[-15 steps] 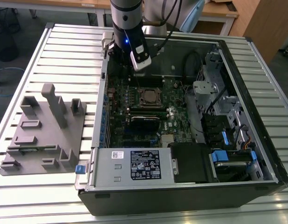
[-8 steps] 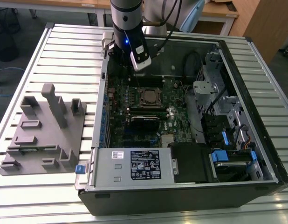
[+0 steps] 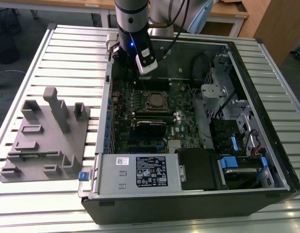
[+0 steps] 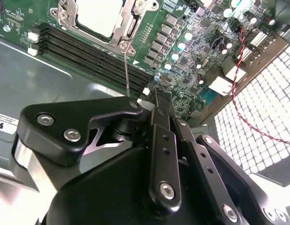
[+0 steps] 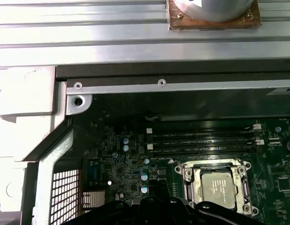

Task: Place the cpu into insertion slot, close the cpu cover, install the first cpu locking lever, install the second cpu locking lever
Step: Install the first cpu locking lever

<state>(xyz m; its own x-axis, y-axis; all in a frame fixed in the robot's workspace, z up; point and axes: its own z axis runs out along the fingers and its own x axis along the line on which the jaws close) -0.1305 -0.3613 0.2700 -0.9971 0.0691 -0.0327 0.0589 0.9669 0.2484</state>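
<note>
Silver-grey metal shows where the cpu (image 5: 215,186) lies: seated in its socket (image 5: 210,164) on the green circuit board (image 5: 276,197), below and ahead of the tool (image 4: 158,97), past the black memory slots (image 5: 201,140). The cover (image 5: 242,186) looks to lie flat around it, framing its top. One thin wire lever (image 4: 127,70) reaches from the socket's corner toward the tool, and I cannot tell whether they touch. Nor can I tell whether the tool, hanging above the board's edge, is spread or pressed together. I judge the cpu light, stiff and slick-topped, with a delicate underside, best taken by its edges. The lever looks springy, best caught near its free end.
</note>
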